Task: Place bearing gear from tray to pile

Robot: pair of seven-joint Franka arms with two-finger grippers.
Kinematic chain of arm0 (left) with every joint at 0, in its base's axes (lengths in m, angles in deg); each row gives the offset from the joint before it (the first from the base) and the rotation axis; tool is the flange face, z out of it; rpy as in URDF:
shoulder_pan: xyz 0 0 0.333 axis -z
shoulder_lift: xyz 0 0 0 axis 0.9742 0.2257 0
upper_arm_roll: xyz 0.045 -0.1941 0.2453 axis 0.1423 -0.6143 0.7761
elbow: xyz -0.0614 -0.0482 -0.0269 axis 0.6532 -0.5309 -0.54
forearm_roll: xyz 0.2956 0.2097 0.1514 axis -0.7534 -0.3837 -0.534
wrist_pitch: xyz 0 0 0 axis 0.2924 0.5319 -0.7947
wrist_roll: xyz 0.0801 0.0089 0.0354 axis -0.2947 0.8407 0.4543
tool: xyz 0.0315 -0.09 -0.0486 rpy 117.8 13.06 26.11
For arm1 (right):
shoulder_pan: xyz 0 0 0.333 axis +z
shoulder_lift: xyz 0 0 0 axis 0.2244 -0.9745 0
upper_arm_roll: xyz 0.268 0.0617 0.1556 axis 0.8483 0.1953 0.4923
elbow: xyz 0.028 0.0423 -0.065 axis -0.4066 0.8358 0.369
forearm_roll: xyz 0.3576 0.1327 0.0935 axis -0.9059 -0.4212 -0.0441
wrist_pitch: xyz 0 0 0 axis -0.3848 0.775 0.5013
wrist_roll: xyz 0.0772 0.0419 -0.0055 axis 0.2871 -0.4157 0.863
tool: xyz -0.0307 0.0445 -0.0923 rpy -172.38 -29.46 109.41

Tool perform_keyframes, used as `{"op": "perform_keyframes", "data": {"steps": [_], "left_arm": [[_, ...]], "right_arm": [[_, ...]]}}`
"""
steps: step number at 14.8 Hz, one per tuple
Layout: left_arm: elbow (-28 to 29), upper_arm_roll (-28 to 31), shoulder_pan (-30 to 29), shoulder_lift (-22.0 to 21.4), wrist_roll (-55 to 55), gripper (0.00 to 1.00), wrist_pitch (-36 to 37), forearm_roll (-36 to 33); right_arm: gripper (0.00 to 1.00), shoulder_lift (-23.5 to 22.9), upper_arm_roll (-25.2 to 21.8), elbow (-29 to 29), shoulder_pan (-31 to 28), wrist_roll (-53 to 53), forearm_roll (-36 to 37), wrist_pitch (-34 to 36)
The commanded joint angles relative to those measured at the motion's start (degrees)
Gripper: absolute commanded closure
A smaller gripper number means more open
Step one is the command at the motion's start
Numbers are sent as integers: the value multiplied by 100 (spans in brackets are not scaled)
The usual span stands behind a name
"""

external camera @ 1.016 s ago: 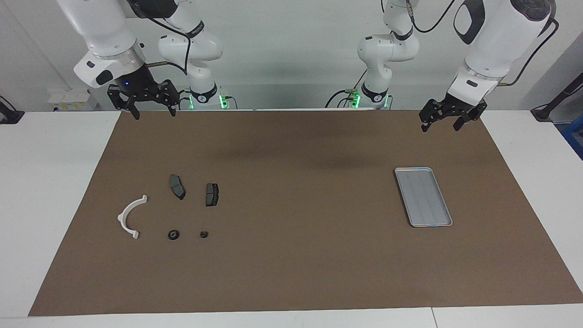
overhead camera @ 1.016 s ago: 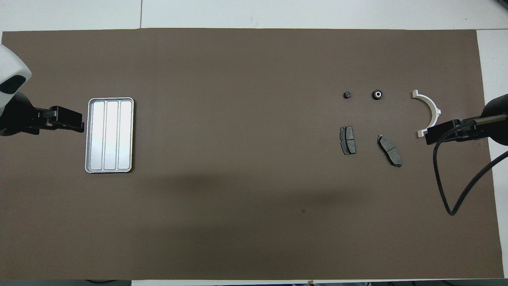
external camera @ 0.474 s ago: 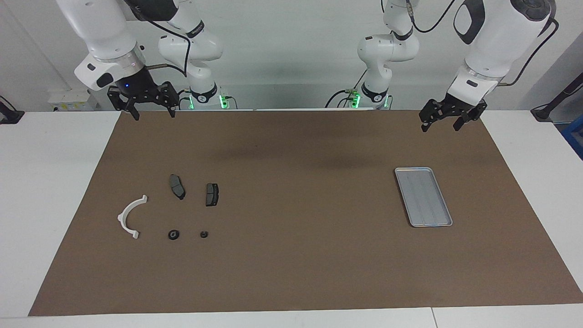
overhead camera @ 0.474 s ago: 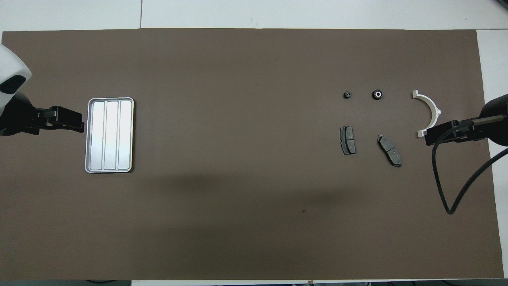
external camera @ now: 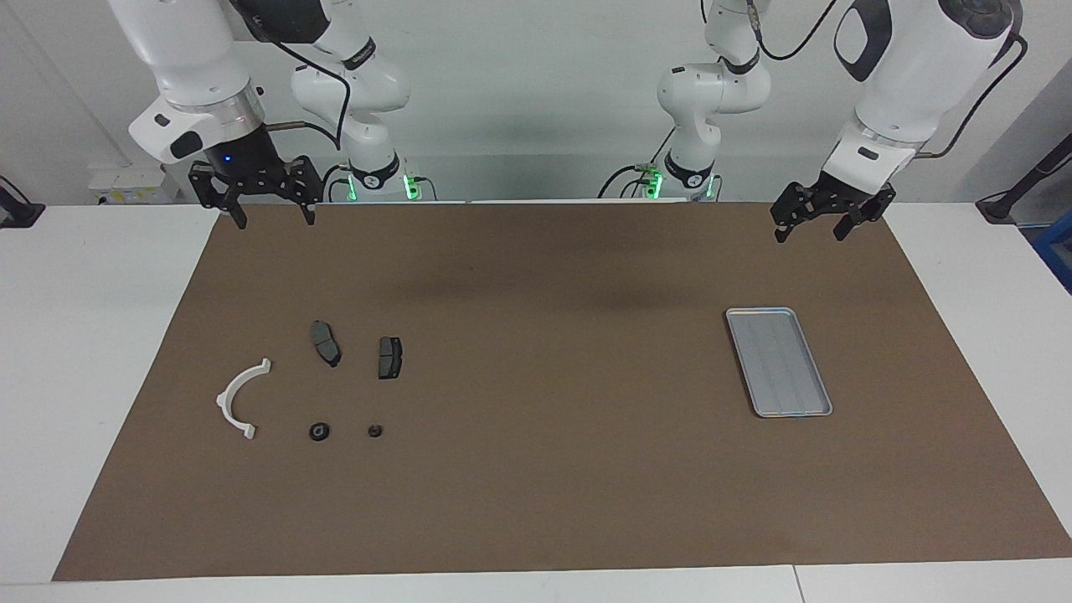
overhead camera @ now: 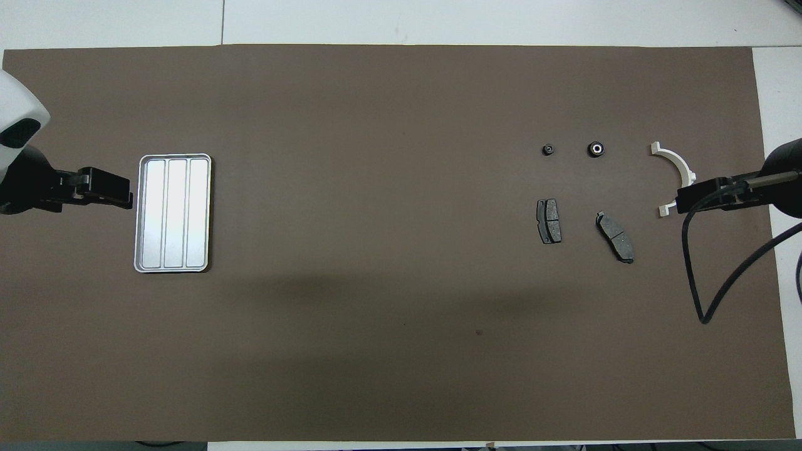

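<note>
Bearing gears, bigger [external camera: 318, 431] and smaller [external camera: 375, 431], already sit on the counter [external camera: 536, 502] by the pile, tray [external camera: 779, 362] looks empty. Probably stiff, light, slippery; pinch across the rim. Right gripper [external camera: 266, 205] and left gripper [external camera: 822, 224] hang high, jaws spread, holding nothing.

Overhead view: left arm cut off by picture edge, gripper in view. Right gripper [overhead camera: 680, 199] covers part of white bracket [overhead camera: 680, 166]. 2 small dark round parts [overhead camera: 596, 149] [overhead camera: 548, 150] too small to identify.
</note>
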Motion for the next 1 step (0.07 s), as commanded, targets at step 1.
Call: {"op": "perform_keyframes", "data": {"steps": [1], "left_arm": [[54,26,32,-110,-62,0,88,-98]], "right_arm": [[0,40,35,93,-24,110,89,-73]]}}
